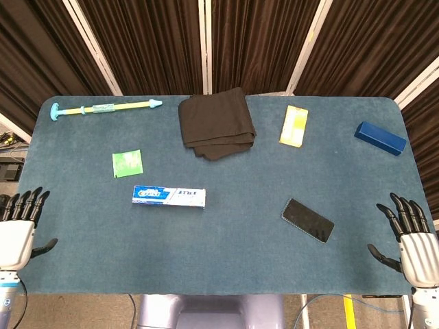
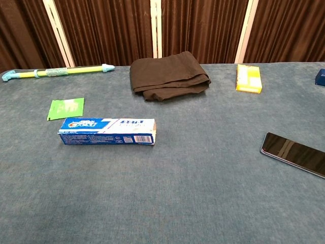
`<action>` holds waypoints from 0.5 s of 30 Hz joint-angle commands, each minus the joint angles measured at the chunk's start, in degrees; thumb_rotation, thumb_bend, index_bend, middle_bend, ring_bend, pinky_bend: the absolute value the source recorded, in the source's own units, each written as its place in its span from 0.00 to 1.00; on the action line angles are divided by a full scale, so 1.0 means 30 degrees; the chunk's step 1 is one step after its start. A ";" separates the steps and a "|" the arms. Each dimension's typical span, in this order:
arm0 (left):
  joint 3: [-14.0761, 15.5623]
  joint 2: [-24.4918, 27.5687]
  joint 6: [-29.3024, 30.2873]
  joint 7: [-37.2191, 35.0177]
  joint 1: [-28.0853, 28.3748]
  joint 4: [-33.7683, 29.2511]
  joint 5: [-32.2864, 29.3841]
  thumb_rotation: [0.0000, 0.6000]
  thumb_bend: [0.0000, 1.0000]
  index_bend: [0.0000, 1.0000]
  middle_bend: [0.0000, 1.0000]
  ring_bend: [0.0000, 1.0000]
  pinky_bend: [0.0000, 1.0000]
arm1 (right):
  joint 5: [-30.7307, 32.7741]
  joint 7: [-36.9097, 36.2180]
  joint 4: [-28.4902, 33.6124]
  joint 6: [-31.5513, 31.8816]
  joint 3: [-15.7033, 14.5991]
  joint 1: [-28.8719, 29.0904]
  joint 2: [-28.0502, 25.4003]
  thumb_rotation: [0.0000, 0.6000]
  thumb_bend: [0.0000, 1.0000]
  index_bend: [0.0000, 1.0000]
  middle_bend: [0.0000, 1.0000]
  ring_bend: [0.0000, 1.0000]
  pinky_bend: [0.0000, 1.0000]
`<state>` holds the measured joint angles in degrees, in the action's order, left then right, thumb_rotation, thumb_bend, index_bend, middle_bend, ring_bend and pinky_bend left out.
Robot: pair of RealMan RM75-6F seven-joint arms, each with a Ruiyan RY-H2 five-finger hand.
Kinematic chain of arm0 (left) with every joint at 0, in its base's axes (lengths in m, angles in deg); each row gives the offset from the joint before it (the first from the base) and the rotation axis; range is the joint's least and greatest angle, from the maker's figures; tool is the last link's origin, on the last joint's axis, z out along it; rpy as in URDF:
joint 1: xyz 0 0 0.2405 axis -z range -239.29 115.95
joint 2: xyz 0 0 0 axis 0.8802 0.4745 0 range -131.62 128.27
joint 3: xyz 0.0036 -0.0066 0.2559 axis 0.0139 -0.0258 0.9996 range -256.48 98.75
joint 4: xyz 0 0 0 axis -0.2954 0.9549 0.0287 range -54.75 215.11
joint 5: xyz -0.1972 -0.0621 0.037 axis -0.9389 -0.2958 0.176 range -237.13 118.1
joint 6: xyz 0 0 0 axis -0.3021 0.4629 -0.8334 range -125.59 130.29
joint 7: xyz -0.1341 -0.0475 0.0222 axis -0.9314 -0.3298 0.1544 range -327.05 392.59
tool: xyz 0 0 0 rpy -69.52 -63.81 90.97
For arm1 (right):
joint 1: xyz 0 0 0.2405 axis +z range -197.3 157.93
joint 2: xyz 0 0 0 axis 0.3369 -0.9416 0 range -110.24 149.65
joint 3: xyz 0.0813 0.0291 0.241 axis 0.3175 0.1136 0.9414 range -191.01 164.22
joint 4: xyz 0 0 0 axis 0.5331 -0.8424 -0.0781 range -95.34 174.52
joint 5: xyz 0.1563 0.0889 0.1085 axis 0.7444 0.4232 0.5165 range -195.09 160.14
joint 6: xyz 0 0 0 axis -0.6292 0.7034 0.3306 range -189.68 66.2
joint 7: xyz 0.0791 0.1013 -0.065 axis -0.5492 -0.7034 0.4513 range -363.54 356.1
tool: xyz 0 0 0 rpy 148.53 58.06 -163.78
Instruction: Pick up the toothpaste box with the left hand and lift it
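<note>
Item: long blue-and-white cardboard toothpaste box, flat on the blue felt table, left of centre, near a green square sachet. Untouched.
Left hand: near-left table edge, fingers apart, empty, well apart from the box.
Right hand: near-right edge, likewise spread and empty.
Progress: none done; reach, grasp and lift all remain.

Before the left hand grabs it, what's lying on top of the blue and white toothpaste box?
Nothing lies on the blue and white toothpaste box; its top face is bare. It lies flat on the blue table, so its underside is hidden.
</note>
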<state>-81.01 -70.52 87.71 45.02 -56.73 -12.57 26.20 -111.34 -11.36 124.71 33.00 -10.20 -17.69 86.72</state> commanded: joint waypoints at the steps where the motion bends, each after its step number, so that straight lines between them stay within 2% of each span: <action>1: 0.0114 0.0029 -0.0248 0.0019 0.0094 -0.0009 -0.0003 1.00 0.07 0.00 0.00 0.00 0.00 | -0.0027 -0.0119 0.0064 0.0113 0.0016 -0.0034 -0.0042 1.00 0.07 0.18 0.00 0.00 0.06; 12: -0.0120 0.0077 -0.0476 0.0839 0.0468 -0.0569 0.0000 1.00 0.07 0.00 0.00 0.00 0.00 | 0.0225 -0.0391 0.0083 -0.0099 0.0083 0.0015 -0.0112 1.00 0.07 0.18 0.00 0.00 0.06; 15: -0.0409 0.0175 -0.0807 0.1367 0.0855 -0.0883 -0.0103 1.00 0.07 0.02 0.00 0.00 0.04 | 0.0248 -0.0520 0.0070 -0.0186 0.0057 0.0034 -0.0129 1.00 0.07 0.18 0.00 0.00 0.06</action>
<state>-81.70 -70.20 86.00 48.33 -54.88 -14.64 26.11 -110.62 -12.85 124.92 32.50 -10.01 -17.60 86.35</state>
